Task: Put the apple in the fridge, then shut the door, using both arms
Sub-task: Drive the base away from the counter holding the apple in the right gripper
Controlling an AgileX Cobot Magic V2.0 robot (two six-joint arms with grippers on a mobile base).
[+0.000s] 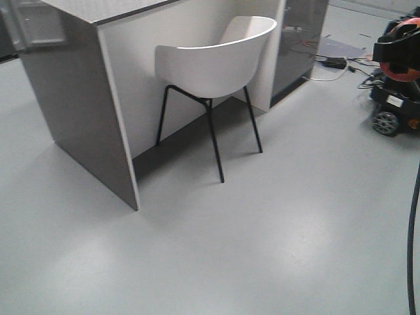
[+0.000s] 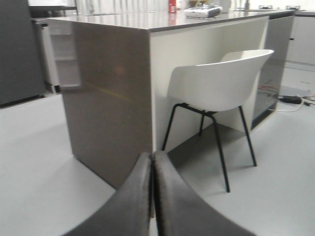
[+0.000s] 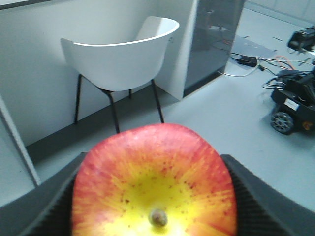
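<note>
Currently the apple sits between the right gripper's fingers, clamped on its two flanks. One dark ribbed pad shows on each side.

- Axis: the stem dimple faces back toward the wrist, so the core line runs along the fingers' reach, not across it.
- Look: red over the top, yellow around the dimple, fine red streaks and specks; no bruise shows.
- Left gripper: fingers pressed together with nothing between them. Judged free for the door.
- Fridge: probably the dark grey body far up and left of the left fingers, with a pale panel beside it that may be the door. Too blurred to be sure.
- Ahead of the right fingers: a white chair, the counter, floor and a small wheeled robot. The apple likely has to swing leftward.
</note>
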